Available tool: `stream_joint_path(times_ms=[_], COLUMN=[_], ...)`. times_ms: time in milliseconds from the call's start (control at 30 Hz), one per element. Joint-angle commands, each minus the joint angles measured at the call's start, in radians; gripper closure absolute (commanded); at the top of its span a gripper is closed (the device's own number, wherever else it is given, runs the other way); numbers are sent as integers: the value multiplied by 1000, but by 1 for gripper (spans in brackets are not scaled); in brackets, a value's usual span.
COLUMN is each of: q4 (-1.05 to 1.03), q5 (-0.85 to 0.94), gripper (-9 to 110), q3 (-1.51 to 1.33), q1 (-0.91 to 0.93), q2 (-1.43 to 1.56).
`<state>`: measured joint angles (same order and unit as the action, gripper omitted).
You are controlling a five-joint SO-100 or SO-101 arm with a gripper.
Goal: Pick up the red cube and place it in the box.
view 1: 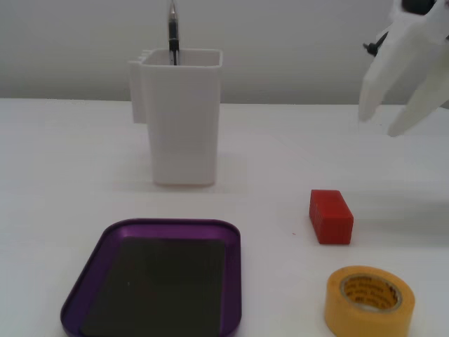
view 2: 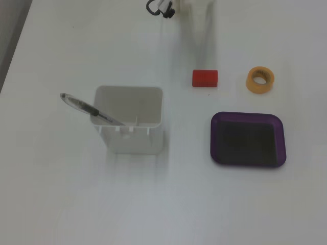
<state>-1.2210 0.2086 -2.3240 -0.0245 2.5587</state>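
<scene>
The red cube (view 1: 330, 216) lies on the white table, right of centre in the low fixed view, and near the top middle (view 2: 205, 78) in the high fixed view. The box, a shallow purple tray (view 1: 168, 225) with a dark bottom, sits empty at the front left; from above the box (view 2: 248, 116) lies below the cube. My white gripper (view 1: 381, 123) hangs in the air behind and to the right of the cube, open, with nothing between its fingers. From above, the gripper (view 2: 198, 46) shows only faintly against the white table.
A tall white container (view 1: 181, 119) holding a pen (view 1: 172, 31) stands behind the tray; from above the container (view 2: 130, 138) is left of it. A yellow tape roll (view 1: 369, 300) sits in front of the cube, to its right (view 2: 260, 80) from above.
</scene>
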Motion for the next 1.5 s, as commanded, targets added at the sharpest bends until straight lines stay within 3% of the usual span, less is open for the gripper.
stream_joint_path(times_ms=[0, 167, 367, 600, 1000, 1467], q4=[-86, -170, -204, -193, 20, 110], q5=[0, -5, -23, -32, -84, -110], gripper=[92, 85, 78, 78, 78, 78], q3=[275, 541, 713, 686, 443, 385], q1=[-8, -12, -12, -11, -15, -144], q2=[-307, -649, -853, -946, -971, -974])
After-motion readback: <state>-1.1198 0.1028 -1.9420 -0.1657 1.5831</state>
